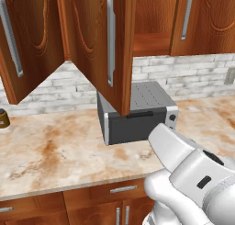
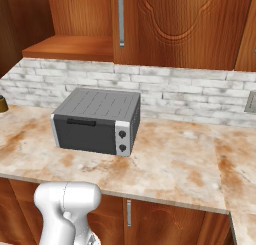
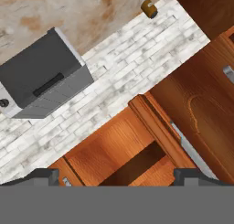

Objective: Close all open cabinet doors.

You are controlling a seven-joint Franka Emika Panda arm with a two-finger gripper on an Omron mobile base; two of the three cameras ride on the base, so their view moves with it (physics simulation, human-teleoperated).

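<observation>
Reddish-brown wood overhead throughout. Left base view: two cabinet doors swung out over the surface (image 1: 55, 150), one at far left (image 1: 27, 40), one in the middle (image 1: 98, 40) edge-on with long silver bar handle (image 1: 110, 36); open cabinet interior (image 1: 151, 22) behind it, shelf bare as far as visible; closed door (image 1: 206, 19) to the right. Grey toaster oven (image 1: 137, 114) below the middle door, back against white brick backsplash (image 1: 183, 72); small brown jar (image 1: 3, 118) at far left edge. Right base view: same oven (image 2: 97, 120) seen from front-right, two knobs visible; closed carved door (image 2: 185, 24) above it, open cabinet shelf (image 2: 70, 48) to its left, nothing visible on it. Hand view, rolled: gripper (image 3: 116, 177) with jaws spread wide, dark tips at lower left and lower right, pinching nothing; open cabinet cavity (image 3: 132, 166) between them, swung-out door (image 3: 196, 113) at right, oven (image 3: 41, 77) and jar (image 3: 149, 8) also in frame.
</observation>
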